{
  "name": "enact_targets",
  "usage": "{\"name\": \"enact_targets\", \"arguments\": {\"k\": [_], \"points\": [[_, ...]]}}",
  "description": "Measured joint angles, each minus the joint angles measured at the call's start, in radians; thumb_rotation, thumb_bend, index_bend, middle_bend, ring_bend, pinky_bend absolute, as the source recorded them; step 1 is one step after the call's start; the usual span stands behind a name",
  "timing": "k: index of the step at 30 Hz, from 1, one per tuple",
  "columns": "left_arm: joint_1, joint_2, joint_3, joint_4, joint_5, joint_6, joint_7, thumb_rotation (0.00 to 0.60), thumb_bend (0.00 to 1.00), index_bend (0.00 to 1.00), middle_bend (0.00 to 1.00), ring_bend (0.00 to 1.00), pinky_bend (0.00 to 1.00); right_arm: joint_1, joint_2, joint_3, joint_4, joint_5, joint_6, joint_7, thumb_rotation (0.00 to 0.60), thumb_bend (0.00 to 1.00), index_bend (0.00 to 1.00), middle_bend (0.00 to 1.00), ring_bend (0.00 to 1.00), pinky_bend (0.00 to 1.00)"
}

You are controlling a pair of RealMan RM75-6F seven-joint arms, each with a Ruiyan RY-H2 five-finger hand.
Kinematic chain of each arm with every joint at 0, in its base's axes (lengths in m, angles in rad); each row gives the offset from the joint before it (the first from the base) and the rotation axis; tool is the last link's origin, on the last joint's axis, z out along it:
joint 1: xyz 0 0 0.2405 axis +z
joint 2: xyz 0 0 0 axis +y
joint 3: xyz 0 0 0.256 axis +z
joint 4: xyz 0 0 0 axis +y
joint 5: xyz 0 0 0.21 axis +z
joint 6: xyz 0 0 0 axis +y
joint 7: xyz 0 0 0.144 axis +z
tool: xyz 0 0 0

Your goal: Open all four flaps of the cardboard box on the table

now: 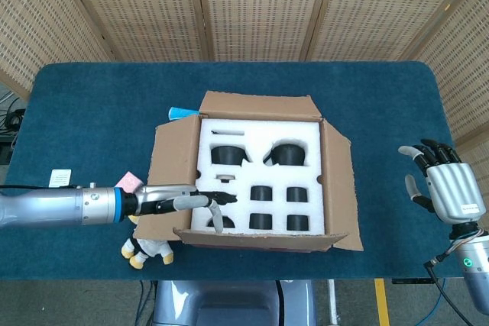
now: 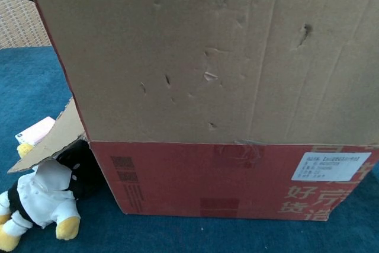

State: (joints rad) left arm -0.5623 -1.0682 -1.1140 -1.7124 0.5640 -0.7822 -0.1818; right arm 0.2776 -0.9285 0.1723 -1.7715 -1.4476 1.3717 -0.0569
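The cardboard box sits mid-table, showing white foam with several black parts in it. Its back flap, left flap and right flap are folded outward. The front flap appears edge-on from the head view. In the chest view the front flap stands tilted toward the camera above the red box wall. My left hand reaches flat over the box's front left corner, fingers stretched out, holding nothing. My right hand hovers open, off to the right of the box.
A plush toy lies by the box's front left corner, under the left flap as the chest view shows the plush toy. A pink card, a white label and a blue object lie left of the box.
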Motion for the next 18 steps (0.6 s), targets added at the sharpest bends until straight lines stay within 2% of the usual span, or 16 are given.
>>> {"name": "enact_targets", "arguments": {"k": [3, 7, 18], "points": [[0.008, -0.019, -0.007, 0.041, -0.052, -0.054, 0.06, 0.002, 0.15, 0.39, 0.0, 0.0, 0.0, 0.0, 0.001, 0.001, -0.002, 0.002, 0.0, -0.002, 0.6, 0.54, 0.25, 0.31, 0.18, 0.19], [0.005, -0.027, 0.008, 0.062, -0.08, -0.079, 0.098, 0.002, 0.15, 0.39, 0.0, 0.0, 0.0, 0.0, 0.002, 0.001, -0.005, 0.001, 0.001, -0.004, 0.6, 0.54, 0.25, 0.31, 0.18, 0.19], [-0.058, -0.041, 0.101, 0.094, -0.097, -0.095, 0.135, 0.002, 0.15, 0.39, 0.0, 0.0, 0.0, -0.004, 0.003, -0.001, -0.007, 0.001, 0.006, -0.002, 0.6, 0.54, 0.25, 0.31, 0.18, 0.19]]}}
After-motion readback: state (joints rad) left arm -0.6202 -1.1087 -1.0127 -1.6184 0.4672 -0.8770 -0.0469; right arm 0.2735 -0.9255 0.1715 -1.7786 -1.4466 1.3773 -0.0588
